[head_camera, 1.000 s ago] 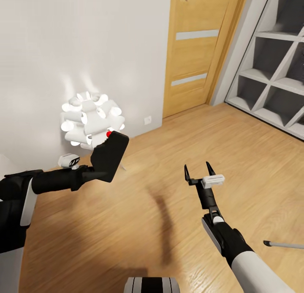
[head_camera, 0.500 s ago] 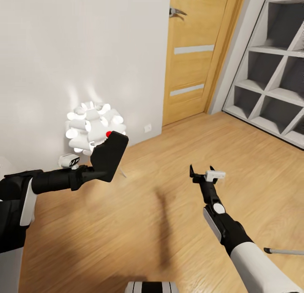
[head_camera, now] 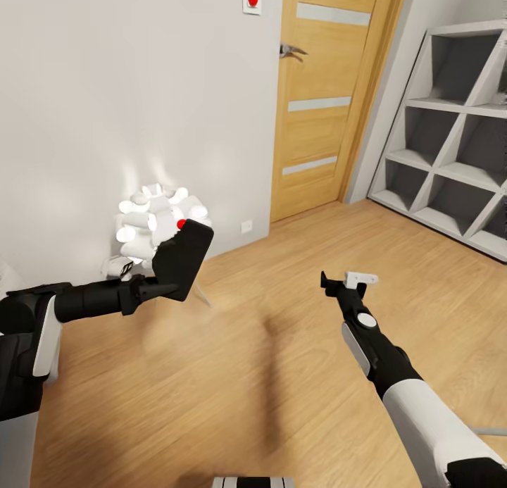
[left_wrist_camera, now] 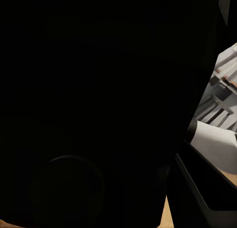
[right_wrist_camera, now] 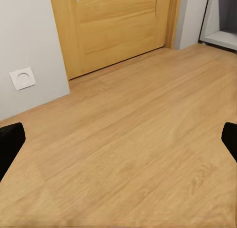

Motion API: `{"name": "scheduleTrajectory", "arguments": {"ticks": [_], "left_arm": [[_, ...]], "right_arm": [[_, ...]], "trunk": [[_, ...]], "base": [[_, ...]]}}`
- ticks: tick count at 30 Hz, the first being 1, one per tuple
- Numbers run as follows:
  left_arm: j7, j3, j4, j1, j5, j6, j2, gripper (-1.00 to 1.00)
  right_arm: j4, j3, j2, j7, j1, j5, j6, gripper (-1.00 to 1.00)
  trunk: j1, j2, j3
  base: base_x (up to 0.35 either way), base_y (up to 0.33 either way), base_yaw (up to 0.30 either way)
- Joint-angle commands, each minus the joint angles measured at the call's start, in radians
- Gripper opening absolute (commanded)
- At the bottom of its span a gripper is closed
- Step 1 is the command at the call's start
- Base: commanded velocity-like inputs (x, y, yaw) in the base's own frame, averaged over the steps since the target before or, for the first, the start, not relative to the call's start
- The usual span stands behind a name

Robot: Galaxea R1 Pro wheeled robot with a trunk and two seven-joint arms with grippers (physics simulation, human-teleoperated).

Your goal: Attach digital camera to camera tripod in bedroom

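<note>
Bare plank floor (head_camera: 282, 347) runs to the far oak door (head_camera: 320, 101). Left gripper (head_camera: 151, 289) pinches the digital camera (head_camera: 183, 259) near the wall; right gripper (head_camera: 336, 285) spread wide, holding nothing.

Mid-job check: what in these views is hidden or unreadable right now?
- Left gripper fingers: head view, hidden behind the camera.
- Camera details: left wrist view, too close; its dark body blocks nearly everything.
- Right gripper: head view, seen end-on, jaw gap unclear; right wrist view cuts the fingertips at the edges.
</note>
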Motion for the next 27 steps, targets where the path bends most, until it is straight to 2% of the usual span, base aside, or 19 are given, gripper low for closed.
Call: {"name": "scheduleTrajectory", "arguments": {"ticks": [1,4,27], "left_arm": [[-0.003,0.000,0.000,0.000,0.001,0.010,0.000,-1.00],[-0.001,0.000,0.000,0.000,0.001,0.010,0.001,-1.00],[0.002,0.000,0.000,0.000,0.001,0.010,-0.001,-1.00]], "right_arm": [[0.000,0.007,-0.002,-0.009,-0.003,-0.011,0.003,1.00],[0.000,0.007,-0.002,-0.010,-0.016,-0.011,0.025,1.00],[0.000,0.006,-0.002,-0.010,-0.021,-0.012,0.027,1.00]], "trunk": [[-0.001,0.000,0.003],[-0.002,0.001,0.015],[-0.012,0.006,0.104]], "base": [[0.000,0.000,0.000],[0.000,0.000,0.000],[0.000,0.000,0.000]]}}
